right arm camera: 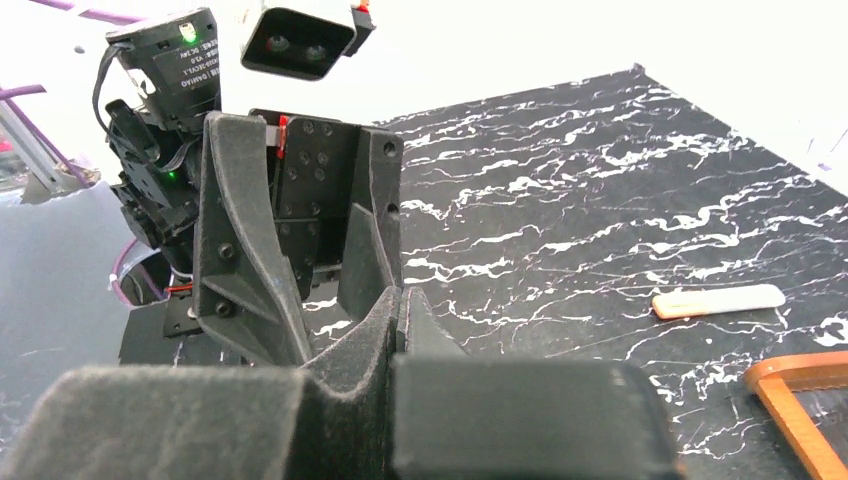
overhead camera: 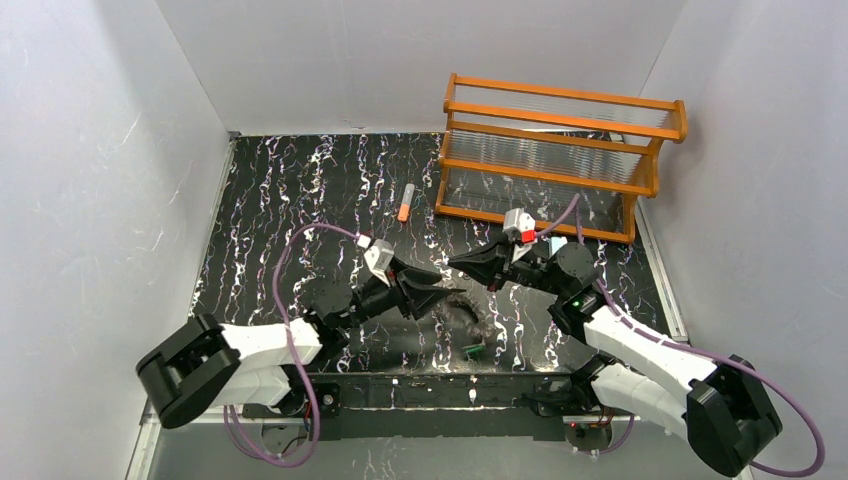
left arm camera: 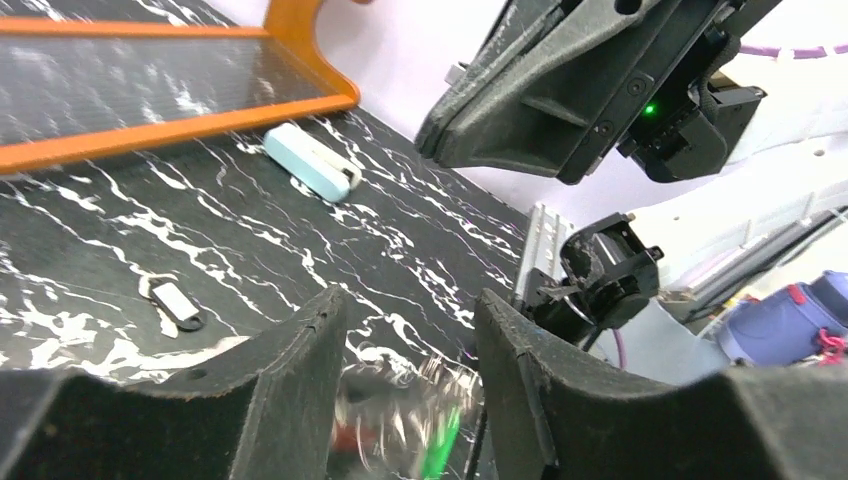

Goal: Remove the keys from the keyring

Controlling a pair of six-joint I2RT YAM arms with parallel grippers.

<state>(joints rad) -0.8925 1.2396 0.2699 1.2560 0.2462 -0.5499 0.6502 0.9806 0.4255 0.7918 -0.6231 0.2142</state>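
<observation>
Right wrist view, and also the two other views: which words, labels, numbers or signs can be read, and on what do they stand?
"DAMIAO" (likely; small and turned sideways): white print on the black motor housing with the green light.
Further print beside it: too small to read.
The dark-and-white key and the pale clip: no print visible.
Top view: no text can be read.
</observation>
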